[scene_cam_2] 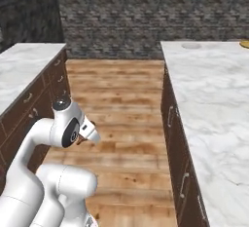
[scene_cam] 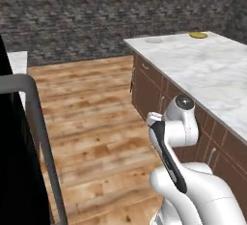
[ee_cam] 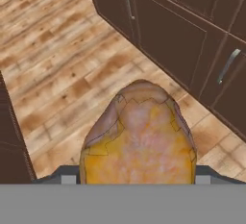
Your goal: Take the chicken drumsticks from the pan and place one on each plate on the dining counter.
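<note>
Far along the dining counter [scene_cam: 202, 69], seen from the left base camera, a yellow-olive plate [scene_cam: 198, 35] sits near the far right edge and a pale plate [scene_cam: 154, 40] lies at the far left corner. The marble top runs down the right side over brown cabinet fronts [scene_cam: 152, 86], with the wood floor [scene_cam: 91, 122] to the left and a stone wall [scene_cam: 96, 11] behind. The white arm [scene_cam: 178, 137] rises at lower right.

From the right base camera, the dining counter stands on the right with the pale plate at its far end; a second marble worktop [scene_cam_2: 22, 70] lines the left, floor between them.

Looking along the hand, a golden-orange drumstick [ee_cam: 139, 139] sits right between the fingers, close against the camera, above floor and beside dark cabinet doors. The gripper [ee_cam: 137, 180] is clasped around this drumstick, its tips showing on either side of the meat.
</note>
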